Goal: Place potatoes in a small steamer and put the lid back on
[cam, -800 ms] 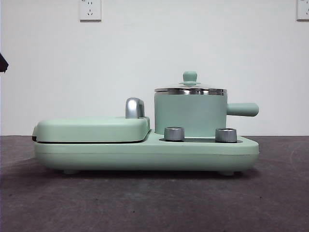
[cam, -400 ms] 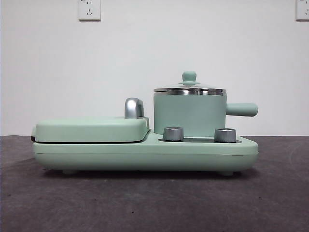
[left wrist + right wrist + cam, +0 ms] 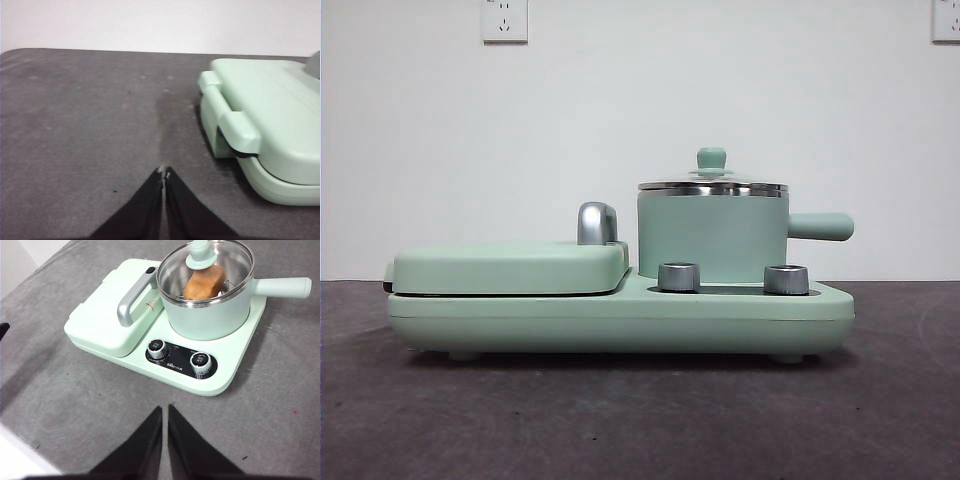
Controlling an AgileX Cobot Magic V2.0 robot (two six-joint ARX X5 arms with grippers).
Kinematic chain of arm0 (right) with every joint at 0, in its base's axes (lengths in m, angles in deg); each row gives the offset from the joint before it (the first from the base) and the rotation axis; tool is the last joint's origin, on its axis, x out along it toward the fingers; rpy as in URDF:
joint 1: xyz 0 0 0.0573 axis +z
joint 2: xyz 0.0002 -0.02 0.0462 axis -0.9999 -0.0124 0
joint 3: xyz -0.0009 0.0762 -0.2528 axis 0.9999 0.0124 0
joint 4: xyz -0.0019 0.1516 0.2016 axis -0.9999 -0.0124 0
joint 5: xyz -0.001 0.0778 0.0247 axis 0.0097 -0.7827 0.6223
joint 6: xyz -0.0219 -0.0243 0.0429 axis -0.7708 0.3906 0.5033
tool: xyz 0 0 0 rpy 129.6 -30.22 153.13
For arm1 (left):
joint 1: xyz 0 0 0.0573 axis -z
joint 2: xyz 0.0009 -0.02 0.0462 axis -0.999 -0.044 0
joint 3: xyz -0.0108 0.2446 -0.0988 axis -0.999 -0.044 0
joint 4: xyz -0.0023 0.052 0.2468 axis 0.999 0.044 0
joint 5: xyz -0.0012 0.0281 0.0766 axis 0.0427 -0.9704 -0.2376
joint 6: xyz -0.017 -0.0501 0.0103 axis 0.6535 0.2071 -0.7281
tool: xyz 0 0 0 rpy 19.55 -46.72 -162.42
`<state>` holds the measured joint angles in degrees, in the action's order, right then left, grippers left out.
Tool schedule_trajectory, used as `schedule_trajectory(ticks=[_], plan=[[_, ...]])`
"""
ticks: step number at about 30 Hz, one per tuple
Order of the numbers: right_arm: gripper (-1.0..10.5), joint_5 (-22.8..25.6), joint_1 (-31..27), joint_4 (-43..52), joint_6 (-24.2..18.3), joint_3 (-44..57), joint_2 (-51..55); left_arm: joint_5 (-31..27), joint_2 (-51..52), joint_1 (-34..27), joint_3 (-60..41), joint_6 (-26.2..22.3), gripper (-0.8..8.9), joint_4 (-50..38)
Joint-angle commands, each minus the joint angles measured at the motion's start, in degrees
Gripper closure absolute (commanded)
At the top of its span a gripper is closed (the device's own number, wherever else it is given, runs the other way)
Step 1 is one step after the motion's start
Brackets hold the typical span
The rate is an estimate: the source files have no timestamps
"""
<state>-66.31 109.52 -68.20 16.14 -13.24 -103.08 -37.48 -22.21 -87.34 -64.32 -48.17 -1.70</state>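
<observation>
The small mint-green steamer (image 3: 712, 237) stands on the right half of the mint cooker base, its stubby handle pointing right; it also shows in the right wrist view (image 3: 215, 315). The glass lid (image 3: 712, 184) with its mint knob sits on the steamer (image 3: 200, 270). The brown-orange potato (image 3: 204, 284) lies inside the steamer under the lid. My right gripper (image 3: 164, 409) is shut and empty, pulled back above the table in front of the cooker. My left gripper (image 3: 164, 171) is shut and empty over bare table left of the cooker. Neither gripper shows in the front view.
The flat mint griddle (image 3: 510, 265) with a chrome handle (image 3: 597, 222) fills the cooker's left half (image 3: 270, 120). Two steel knobs (image 3: 679, 276) (image 3: 786, 279) sit on the base's front. The dark grey table (image 3: 640, 420) meets a white wall with sockets.
A black arm tip at the front view's left edge has gone out of view. The cooker, steamer and lid stay in place.
</observation>
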Motion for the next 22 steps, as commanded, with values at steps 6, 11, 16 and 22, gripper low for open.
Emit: schedule_trajectory(ticks=[6,11,16,22], plan=[[9.3,0.02,0.31,0.61,0.15,-0.42,-0.24,-0.33,0.04,-0.09,-1.07,-0.22,8.05,0.5],[9.3,0.0,0.31,0.61,0.15,-0.42,-0.24,-0.33,0.04,-0.09,-1.07,-0.22,8.05,0.5],[9.3,0.39,-0.11,1.2,0.02,0.04,0.5,-0.33,0.04,-0.09,-1.07,-0.22,8.05,0.5],[9.3,3.04,-9.03,9.46,-1.75,9.55,8.09,-0.33,0.04,-0.09,-1.07,-0.22,8.05,0.52]])
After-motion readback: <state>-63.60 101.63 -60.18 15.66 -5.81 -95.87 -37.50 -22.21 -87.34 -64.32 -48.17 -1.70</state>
